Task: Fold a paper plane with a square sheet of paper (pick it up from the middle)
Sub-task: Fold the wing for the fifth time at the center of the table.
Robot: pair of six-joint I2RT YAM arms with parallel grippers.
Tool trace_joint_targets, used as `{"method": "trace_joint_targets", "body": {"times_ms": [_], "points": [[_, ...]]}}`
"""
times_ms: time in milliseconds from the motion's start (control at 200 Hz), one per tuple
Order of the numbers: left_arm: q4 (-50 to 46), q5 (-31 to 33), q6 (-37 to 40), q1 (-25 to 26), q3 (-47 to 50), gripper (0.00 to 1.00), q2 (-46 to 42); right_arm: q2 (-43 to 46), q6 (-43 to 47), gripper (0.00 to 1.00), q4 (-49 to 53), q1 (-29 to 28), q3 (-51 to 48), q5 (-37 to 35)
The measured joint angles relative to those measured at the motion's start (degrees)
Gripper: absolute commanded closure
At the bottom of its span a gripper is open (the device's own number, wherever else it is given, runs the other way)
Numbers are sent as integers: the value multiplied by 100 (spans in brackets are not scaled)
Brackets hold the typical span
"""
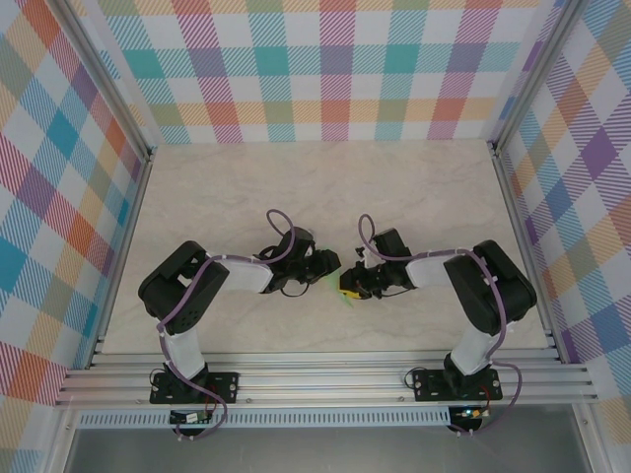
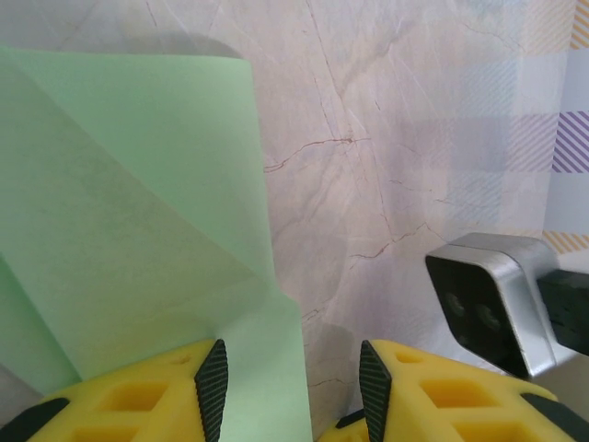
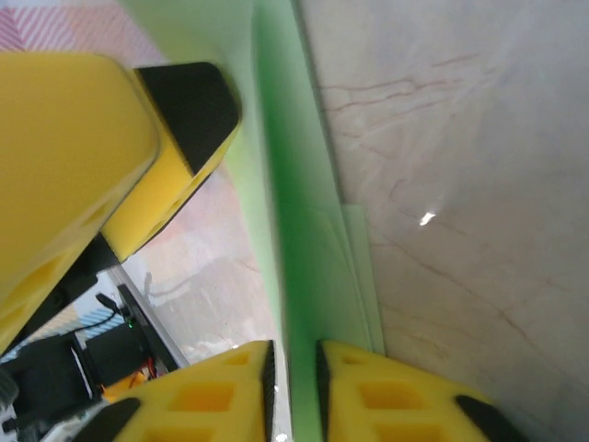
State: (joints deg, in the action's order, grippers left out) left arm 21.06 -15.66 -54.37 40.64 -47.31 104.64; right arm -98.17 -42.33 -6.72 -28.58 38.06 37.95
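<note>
Left fingers [image 2: 213, 382] stand spread, an edge of the paper [image 2: 138, 212] loose between them. Right fingers [image 3: 386, 396] are barely apart around its fold; whether they pinch it, I cannot tell. The paper sits over the bench [image 2: 386, 138] near its front middle, long axis running away from the right fingers.

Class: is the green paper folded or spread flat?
Folded: the paper shows a diagonal crease with one layer overlapping another.

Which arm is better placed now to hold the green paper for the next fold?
Probably right: the right end effector closely flanks the edge of the green paper, while the left end effector stands partly open.
</note>
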Motion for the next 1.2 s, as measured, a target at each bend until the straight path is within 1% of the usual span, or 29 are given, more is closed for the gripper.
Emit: {"method": "trace_joint_targets", "body": {"times_ms": [55, 160, 365, 550, 850, 970, 1200], "points": [[-11, -2, 0, 0, -7, 56, 0, 81, 111, 69, 107, 0, -13, -22], [-15, -20, 0, 0, -15, 56, 11, 164, 385, 67, 352, -24, -9, -63], [-22, -35, 2, 0, -33, 56, 22, 168, 846, 68, 872, -205, 225, -328], [-39, -37, 2, 0, -44, 56, 28, 164, 1029, 74, 1152, -326, 343, -645], [-59, -37, 2, -2, -52, 56, 31, 157, 1047, 86, 1202, -343, 337, -802], [-59, -37, 2, 0, -52, 56, 33, 149, 1047, 86, 1211, -341, 334, -820], [-59, -39, 2, -2, -55, 56, 37, 190, 1047, 81, 1239, -354, 337, -804]]}}
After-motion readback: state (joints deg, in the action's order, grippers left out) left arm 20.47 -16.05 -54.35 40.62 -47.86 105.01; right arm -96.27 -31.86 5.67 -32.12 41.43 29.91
